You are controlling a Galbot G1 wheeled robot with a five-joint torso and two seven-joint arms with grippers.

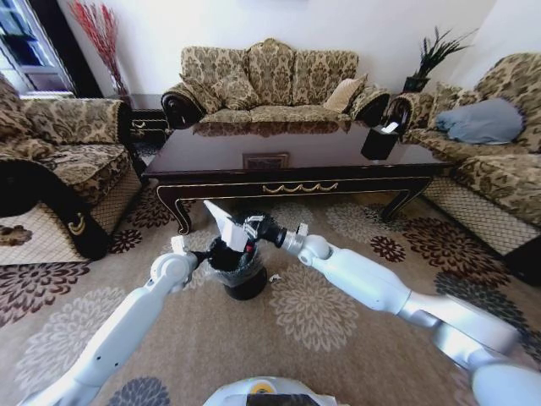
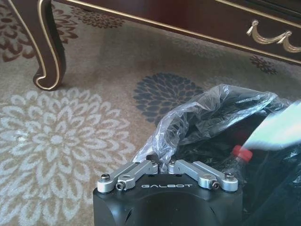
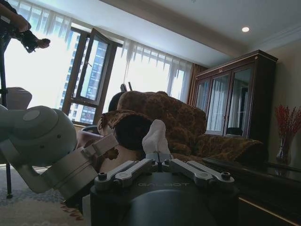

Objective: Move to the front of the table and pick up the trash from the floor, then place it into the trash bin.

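Left armchair (image 1: 59, 161): patterned, dark wooden arm, well left of the desk.
Left gripper (image 2: 163, 165): low beside the trash bin, on its left side. In the left wrist view its fingers are pressed together, pinching the edge of the bag.
Clear bag (image 2: 211, 113): crinkled liner, pulled up and over the bin's mouth on the side where the left gripper has hold of it.
Trash bin (image 1: 245, 283): small, round and black, standing on the floor in front of the desk, between the two arms.
Bottle (image 2: 237, 157): clear plastic with a red cap, inside the bin, cap upward against the dark lining.
Crumpled white paper (image 1: 221, 222): pinched in the right gripper, sticking up above the bin's mouth; the right wrist view shows it as a white wad rising between the fingers.
Right gripper (image 3: 158, 160): right over the bin, closed on the paper. The arm reaches in from the right.
Tiny white scrap (image 1: 274, 277): on the floor just right of the bin.
Floor (image 1: 321, 313): beige carpet with big flower medallions.
Desk (image 1: 287, 161): long, dark and glossy, gold ornament on its front edge, just beyond the bin.
Black box (image 1: 379, 139): on the desk's right end, white tissue poking out.
Sofa (image 1: 270, 85): behind the desk.
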